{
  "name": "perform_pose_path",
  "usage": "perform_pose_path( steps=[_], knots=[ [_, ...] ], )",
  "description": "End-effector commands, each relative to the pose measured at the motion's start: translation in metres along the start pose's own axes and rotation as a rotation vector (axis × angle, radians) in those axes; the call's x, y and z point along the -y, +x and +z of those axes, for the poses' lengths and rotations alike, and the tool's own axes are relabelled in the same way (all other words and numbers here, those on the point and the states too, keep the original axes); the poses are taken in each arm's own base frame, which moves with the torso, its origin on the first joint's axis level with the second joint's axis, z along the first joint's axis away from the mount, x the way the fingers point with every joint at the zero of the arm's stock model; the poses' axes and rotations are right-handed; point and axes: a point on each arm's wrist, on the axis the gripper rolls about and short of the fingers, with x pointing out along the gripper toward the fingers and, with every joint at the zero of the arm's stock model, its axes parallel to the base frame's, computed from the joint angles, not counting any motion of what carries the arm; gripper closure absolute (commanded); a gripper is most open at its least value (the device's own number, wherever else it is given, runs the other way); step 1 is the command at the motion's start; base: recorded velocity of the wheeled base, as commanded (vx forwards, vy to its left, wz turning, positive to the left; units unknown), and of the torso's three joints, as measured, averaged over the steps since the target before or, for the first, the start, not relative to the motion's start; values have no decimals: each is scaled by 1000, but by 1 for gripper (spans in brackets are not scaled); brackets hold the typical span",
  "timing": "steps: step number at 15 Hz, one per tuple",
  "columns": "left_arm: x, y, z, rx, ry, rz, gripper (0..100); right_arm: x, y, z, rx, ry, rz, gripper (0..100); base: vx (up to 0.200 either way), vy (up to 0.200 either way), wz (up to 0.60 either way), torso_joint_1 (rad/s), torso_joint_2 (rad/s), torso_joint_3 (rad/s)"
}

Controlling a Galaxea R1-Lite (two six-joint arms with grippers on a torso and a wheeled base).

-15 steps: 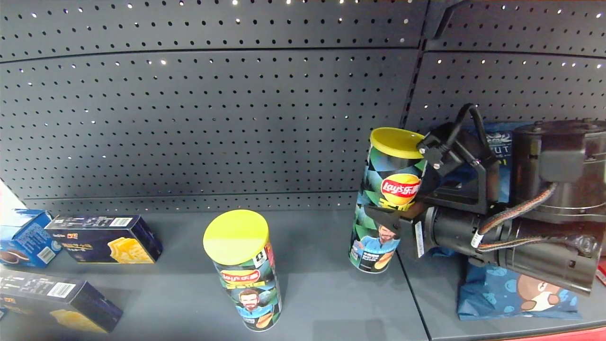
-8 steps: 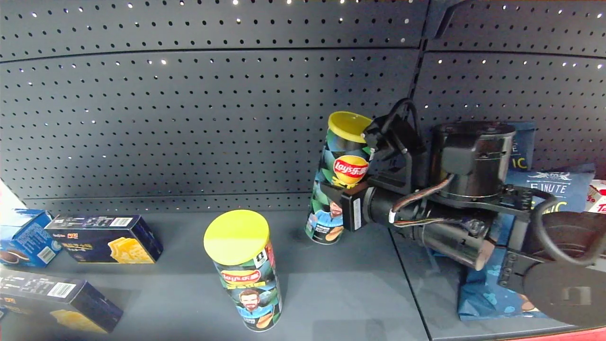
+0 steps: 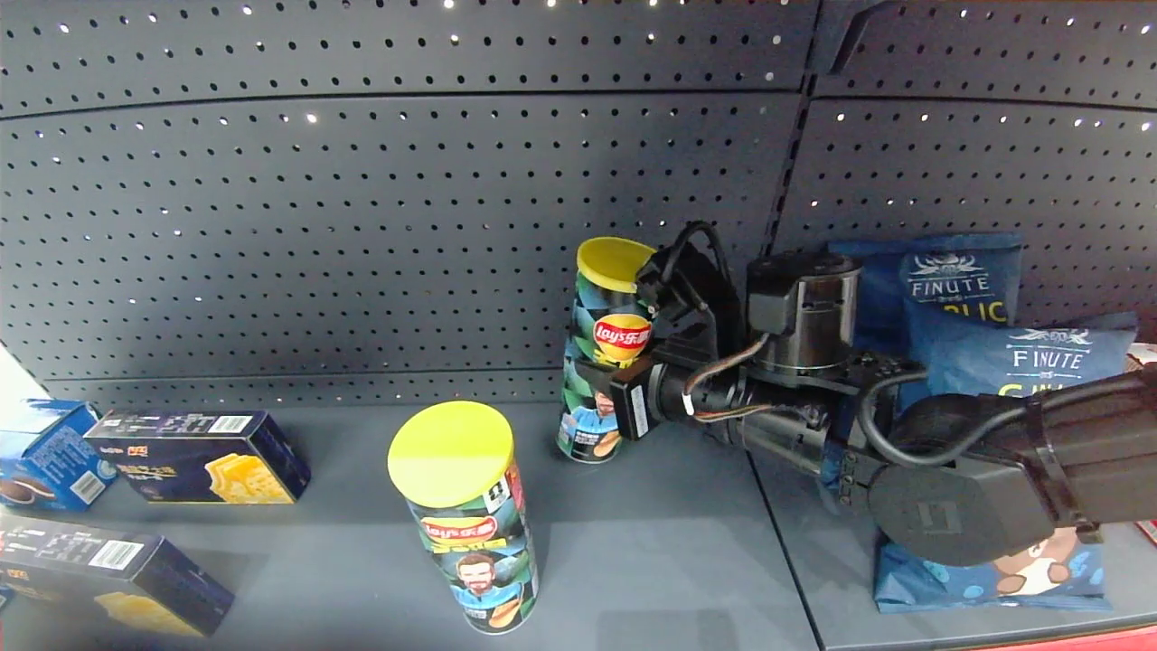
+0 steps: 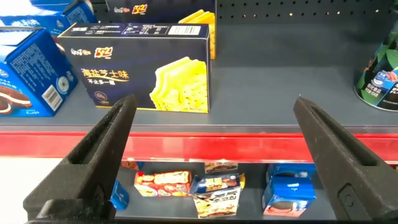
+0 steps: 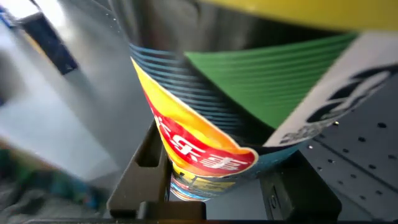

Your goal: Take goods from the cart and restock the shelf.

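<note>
While clamping the can (image 3: pixel 601 307) in the right gripper (image 3: pixel 602 382), holds it at the back of the shelf (image 3: pixel 651 542).
Grips from the side round the middle, probably to steady a tall, tippy tube and leave the base free for setting down; cannot tell about contact between base and deck. Positioned behind and right of a second can (image 3: pixel 465 515), likely to group like goods, between boxes (image 3: pixel 203 457) and blue bags (image 3: pixel 949 289). Looks stiff and light: yellow lid, green-and-blue pattern, red-and-yellow badge, leaning slightly. Shows the left gripper (image 4: pixel 212 102) by the shelf's red front edge, jaws wide apart, holding nothing.
</note>
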Motion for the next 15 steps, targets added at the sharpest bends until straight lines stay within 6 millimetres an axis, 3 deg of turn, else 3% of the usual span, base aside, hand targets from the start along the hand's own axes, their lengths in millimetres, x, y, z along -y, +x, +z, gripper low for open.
perform_pose_path(
  steps=[1, 15],
  knots=[
    [0, 0, 0, 0, 0, 0, 0, 11, 10, -7, -28, 3, -28, 100, 0, 0, 0, 0, 0, 0],
    [0, 0, 0, 0, 0, 0, 0, 16, 43, -14, -74, -58, -80, 100, 0, 0, 0, 0, 0, 0]
  ],
)
